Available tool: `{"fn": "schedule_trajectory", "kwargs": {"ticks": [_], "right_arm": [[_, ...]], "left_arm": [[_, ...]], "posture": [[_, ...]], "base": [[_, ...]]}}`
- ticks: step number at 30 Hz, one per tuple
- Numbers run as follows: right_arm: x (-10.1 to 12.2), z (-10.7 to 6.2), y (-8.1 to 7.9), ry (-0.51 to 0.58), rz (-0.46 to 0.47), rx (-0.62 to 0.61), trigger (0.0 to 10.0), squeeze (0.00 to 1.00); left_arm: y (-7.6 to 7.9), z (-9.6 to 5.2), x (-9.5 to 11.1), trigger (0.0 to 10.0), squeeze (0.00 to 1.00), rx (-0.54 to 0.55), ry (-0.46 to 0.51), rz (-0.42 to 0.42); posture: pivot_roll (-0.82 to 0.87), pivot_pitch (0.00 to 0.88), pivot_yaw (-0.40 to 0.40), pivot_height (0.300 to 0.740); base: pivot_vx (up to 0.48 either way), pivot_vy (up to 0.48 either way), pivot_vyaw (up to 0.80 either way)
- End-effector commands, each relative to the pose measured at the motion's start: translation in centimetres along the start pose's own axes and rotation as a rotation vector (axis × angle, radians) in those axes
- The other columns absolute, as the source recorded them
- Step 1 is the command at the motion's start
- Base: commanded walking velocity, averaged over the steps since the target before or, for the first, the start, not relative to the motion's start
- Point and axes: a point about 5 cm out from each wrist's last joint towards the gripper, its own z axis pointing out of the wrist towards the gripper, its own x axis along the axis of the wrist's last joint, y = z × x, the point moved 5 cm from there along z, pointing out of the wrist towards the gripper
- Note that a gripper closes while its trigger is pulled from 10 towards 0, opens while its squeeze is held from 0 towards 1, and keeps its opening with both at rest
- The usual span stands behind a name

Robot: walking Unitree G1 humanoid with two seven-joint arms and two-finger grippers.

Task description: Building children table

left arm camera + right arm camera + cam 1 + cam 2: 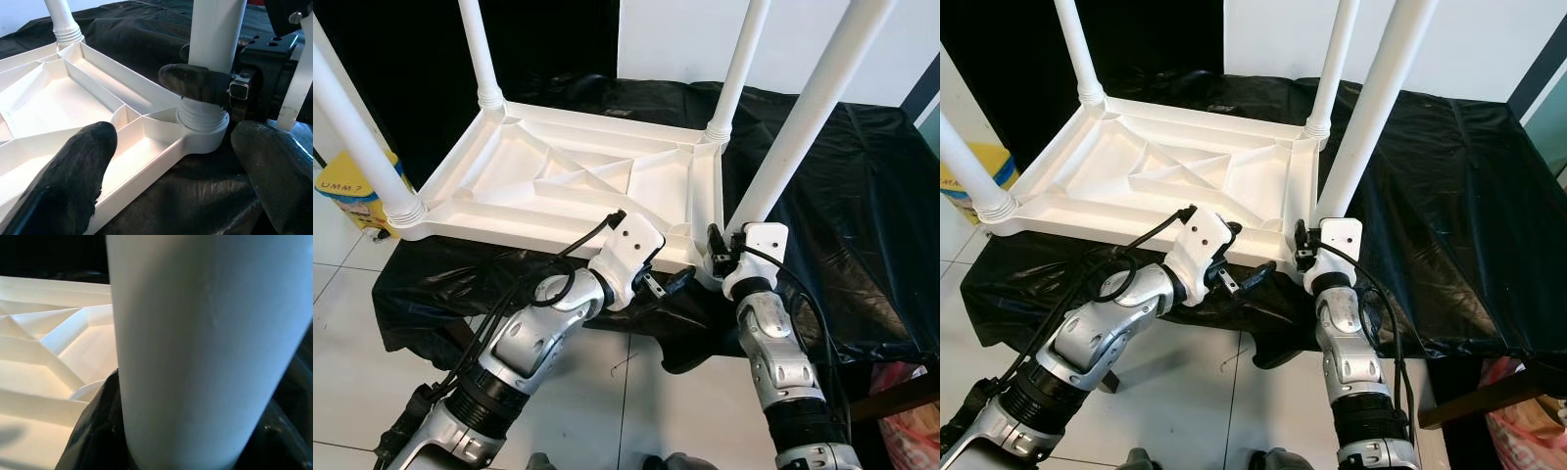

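At the bench's near corner, the right gripper [205,85] clenches the light, stiff, slippery table leg [803,127] low; left gripper [171,161] released.

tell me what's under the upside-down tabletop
A black sheet lies under the tabletop, spreading past it on all sides. What the sheet covers cannot be seen; only dark wooden parts poke out beside the right forearm and under the left arm.

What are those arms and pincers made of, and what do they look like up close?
Both arms are jointed silver shells with black ribbed collars. Each wrist ends in a boxy white housing, with loose black cables looping along the outside. The left gripper and right gripper each carry two long black fingers with a worn, matte surface.
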Motion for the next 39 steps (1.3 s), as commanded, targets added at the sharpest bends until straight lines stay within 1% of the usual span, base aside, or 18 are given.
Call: {"fn": "schedule_trajectory", "kwargs": {"ticks": [1,10,17,18,25,26,28,29,31,32,33,34,35,36,37,38,39], "right_arm": [[-2.3,-0.9,0.2,-0.092,-0.018,-0.015,10.0,0.0],[-2.2,-1.2,0.0,-0.091,-0.005,-0.03,10.0,0.0],[-2.1,-1.2,0.4,-0.081,-0.012,-0.035,10.0,0.0],[-1.8,-1.1,0.6,-0.068,-0.017,-0.02,10.0,1.0],[-1.5,-1.1,0.8,-0.054,-0.013,0.001,10.0,1.0],[-1.2,-1.2,1.4,-0.045,-0.01,0.052,10.0,1.0],[-1.2,-1.2,1.4,-0.045,-0.01,0.052,10.0,1.0],[-0.9,-1.5,2.0,-0.041,-0.01,0.13,10.0,0.8],[-0.9,-1.5,2.0,-0.041,-0.01,0.13,10.0,0.8],[-0.7,-1.8,2.3,-0.043,-0.007,0.221,10.0,0.0],[-0.7,-1.8,2.3,-0.043,-0.007,0.221,10.0,0.0],[-0.3,-2.1,2.3,-0.039,-0.023,0.33,10.0,0.0],[-0.3,-2.1,2.3,-0.039,-0.023,0.33,10.0,0.0],[0.1,-1.9,2.1,-0.039,-0.053,0.429,10.0,0.0],[0.5,-1.3,1.8,-0.037,-0.088,0.502,10.0,0.0],[0.5,-1.3,1.8,-0.037,-0.088,0.502,10.0,0.0],[0.7,-0.7,1.5,-0.042,-0.114,0.55,10.0,0.0]], "left_arm": [[1.4,0.1,-0.1,10.0,0.0,-0.104,-0.009,0.009],[1.3,0.1,-0.1,10.0,0.0,-0.105,-0.009,0.015],[1.4,0.2,-0.1,10.0,0.0,-0.106,-0.008,0.019],[1.4,0.2,-0.1,10.0,0.0,-0.106,-0.008,0.021],[1.3,0.2,-0.1,10.0,0.0,-0.105,-0.007,0.022],[1.3,0.2,-0.1,10.0,0.0,-0.103,-0.007,0.024],[1.3,0.2,-0.1,10.0,0.0,-0.103,-0.007,0.024],[1.3,0.2,-0.1,10.0,0.0,-0.101,-0.007,0.026],[1.3,0.2,-0.1,10.0,0.0,-0.101,-0.007,0.026],[1.3,0.2,-0.1,10.0,0.0,-0.1,-0.008,0.027],[1.3,0.2,-0.1,10.0,0.0,-0.1,-0.008,0.027],[1.3,0.2,-0.2,10.0,0.0,-0.101,-0.009,0.028],[1.3,0.2,-0.2,10.0,0.0,-0.101,-0.009,0.028],[1.3,0.2,-0.1,10.0,0.0,-0.104,-0.01,0.029],[1.4,0.3,-0.1,10.0,0.0,-0.107,-0.01,0.03],[1.4,0.3,-0.1,10.0,0.0,-0.107,-0.01,0.03],[1.4,0.3,-0.1,10.0,0.0,-0.109,-0.011,0.031]], "posture": [[0.0,0.119,-0.073,0.74],[0.0,0.109,-0.069,0.74],[0.0,0.098,-0.069,0.74],[0.0,0.095,-0.07,0.74],[0.0,0.094,-0.072,0.74],[0.0,0.089,-0.076,0.74],[0.0,0.089,-0.076,0.74],[0.0,0.09,-0.076,0.74],[0.0,0.09,-0.076,0.74],[0.0,0.091,-0.073,0.74],[0.0,0.091,-0.073,0.74],[0.0,0.092,-0.067,0.74],[0.0,0.092,-0.067,0.74],[-0.01,0.096,-0.062,0.74],[-0.01,0.096,-0.059,0.74],[-0.01,0.096,-0.059,0.74],[-0.01,0.098,-0.058,0.74]], "base": [[0.0,0.0,0.0],[0.0,0.0,0.0],[0.0,0.0,0.0],[0.0,0.0,0.0],[0.0,0.0,0.0],[0.0,0.0,0.0],[0.0,0.0,0.0],[0.0,0.0,0.0],[0.0,0.0,0.0],[0.0,0.0,0.0],[0.0,0.0,0.0],[0.0,0.0,0.0],[0.0,0.0,0.0],[0.0,0.0,0.0],[0.0,0.0,0.0],[0.0,0.0,0.0],[0.0,0.0,0.0]]}}
